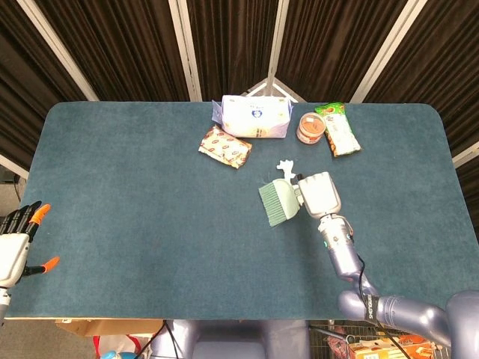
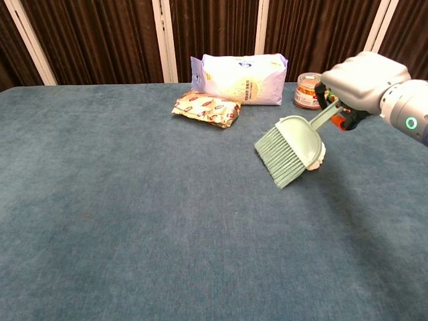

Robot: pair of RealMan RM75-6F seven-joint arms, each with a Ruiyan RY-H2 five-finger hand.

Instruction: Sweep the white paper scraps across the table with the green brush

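Left hand (image 1: 15,243): at the near left table edge, fingers spread apart, holding nothing. Orange packet (image 1: 225,146) and white bag (image 1: 254,117): at the far middle of the table (image 1: 135,194). Brush (image 2: 290,150): just right of centre, bristles pointing left and down toward the cloth. Scraps (image 1: 284,167): mostly hidden behind the brush head, apparently touching it. Right hand (image 2: 358,83): grips the brush handle. Tin (image 1: 310,128) and green packet (image 1: 338,129): far right.
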